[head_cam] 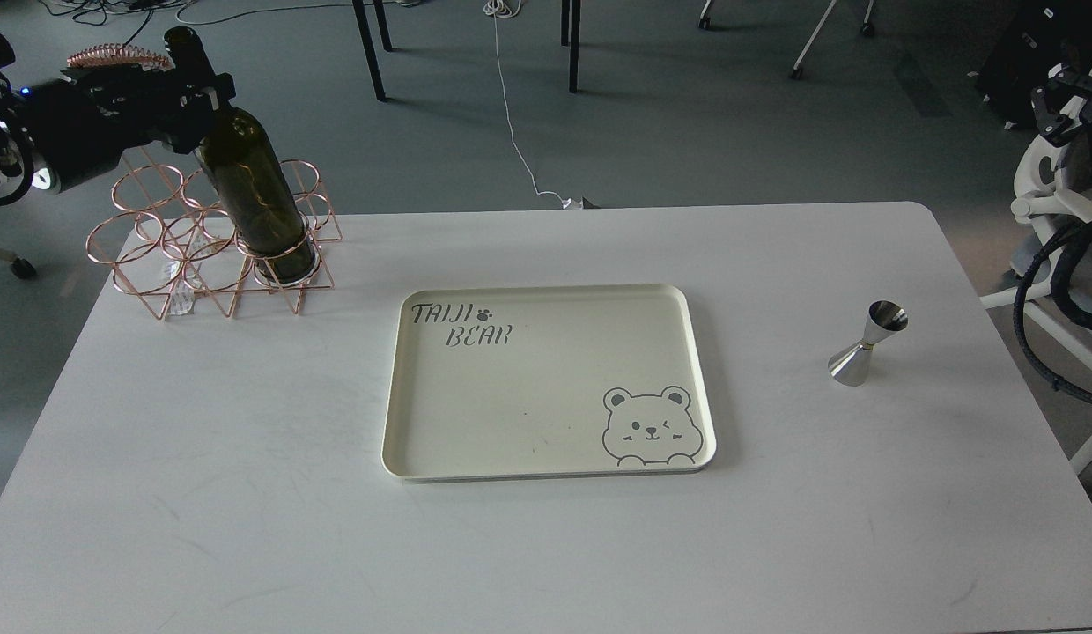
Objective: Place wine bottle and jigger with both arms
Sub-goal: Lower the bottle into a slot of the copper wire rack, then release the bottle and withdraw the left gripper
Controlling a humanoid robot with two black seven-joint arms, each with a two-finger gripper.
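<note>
The dark olive-green wine bottle (251, 189) stands tilted slightly left, its base inside the front right ring of a copper wire rack (158, 238) at the table's back left. My left gripper (198, 88) comes in from the left and is shut on the bottle's neck. The steel jigger (866, 343) stands upright on the table at the right, untouched. My right gripper (1061, 101) is a dark shape at the far right edge, off the table, well away from the jigger; its fingers cannot be told apart.
A cream tray (546, 462) with a bear drawing and "TAIJI BEAR" lies at the middle of the white table (247, 493). Black cables (1052, 291) and a white stand hang beside the right edge. Chair and table legs stand on the floor behind.
</note>
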